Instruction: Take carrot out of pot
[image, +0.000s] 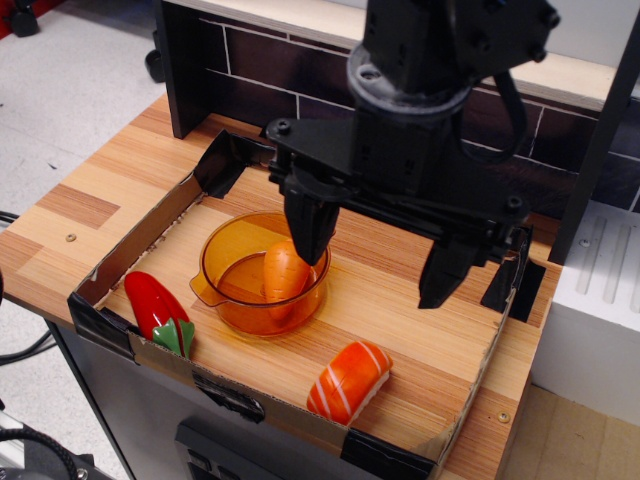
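Note:
The plain-orange carrot (284, 280) lies tilted inside the amber translucent pot (232, 300), its upper end leaning towards the pot's back right rim. The pot stands at the left middle of the wooden tray floor. My black gripper (375, 255) hangs over the pot's right side with its jaws wide open. The left finger (308, 225) points down at the carrot's upper end; I cannot tell whether it touches. The right finger (442, 272) is well outside the pot, over the bare wood to the right. Nothing is held.
A glossy red pepper with a green stem (155, 302) lies left of the pot. An orange-and-white striped salmon sushi piece (348, 380) lies at the front. A low cardboard wall (140, 238) rims the tray. A dark tiled backboard (260, 70) stands behind, and a white unit (600, 300) to the right.

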